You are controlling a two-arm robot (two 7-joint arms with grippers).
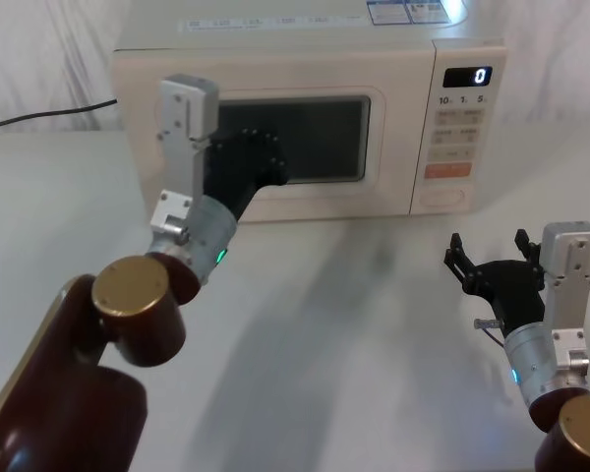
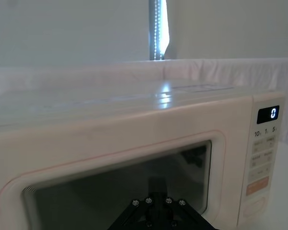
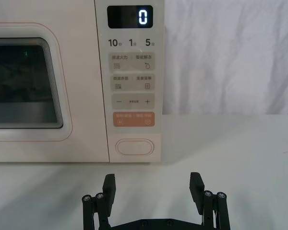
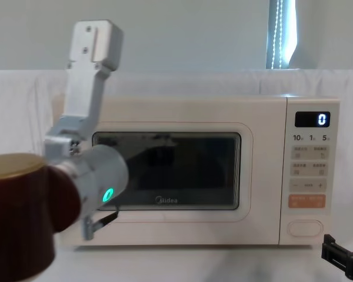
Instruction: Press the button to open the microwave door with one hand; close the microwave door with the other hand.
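The cream microwave (image 1: 275,34) stands at the back of the table, its display (image 1: 469,76) reading "0". The microwave door (image 1: 393,147) lies flush with the body, shut. My left gripper (image 1: 265,157) is up against the left part of the dark window, fingers (image 2: 156,184) shut together with nothing held. The button (image 3: 135,146) is the wide plain key at the foot of the control panel, also seen in the head view (image 1: 445,196). My right gripper (image 3: 153,178) hangs open just above the table, in front of that button and apart from it.
An orange key (image 3: 134,119) and small beige keys sit above the button. A black cable (image 1: 39,113) runs along the table at the back left. White cloth hangs behind the microwave. Bare white table (image 1: 354,324) lies between the arms.
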